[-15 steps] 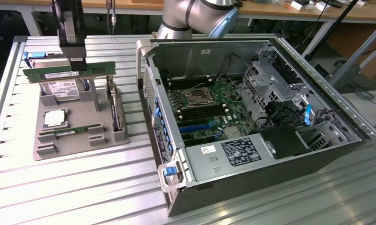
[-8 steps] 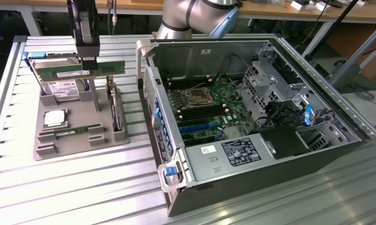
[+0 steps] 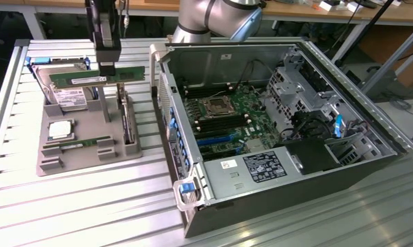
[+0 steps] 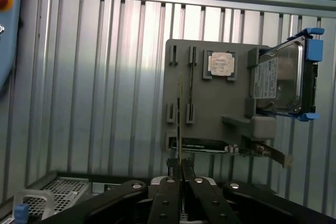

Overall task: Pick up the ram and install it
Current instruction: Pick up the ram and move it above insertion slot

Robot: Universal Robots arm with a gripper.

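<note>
**Pincer and ram above the parts tray.** The pincer (image 3: pixel 107 72) is closed on the ram (image 3: pixel 83 78), which it holds level in the air, clear of the grey tray (image 3: pixel 89 162) below. In the wrist view the stick appears edge-on, a thin line pinched between the two fingers (image 4: pixel 169 182). Lower than the pincer, on the tray, sit a hard drive (image 3: pixel 64 96) and a square silver chip (image 3: pixel 60 129). The open computer case (image 3: pixel 275 200) stands off to the pincer's side, toward the exterior view's right.

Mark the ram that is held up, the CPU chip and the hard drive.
ram (image 3: pixel 76 80): exterior view, on its green board.
CPU chip (image 4: pixel 220 64): wrist view, centre of its silver lid.
hard drive (image 4: pixel 281 74): wrist view, on its flat metal face.
</note>
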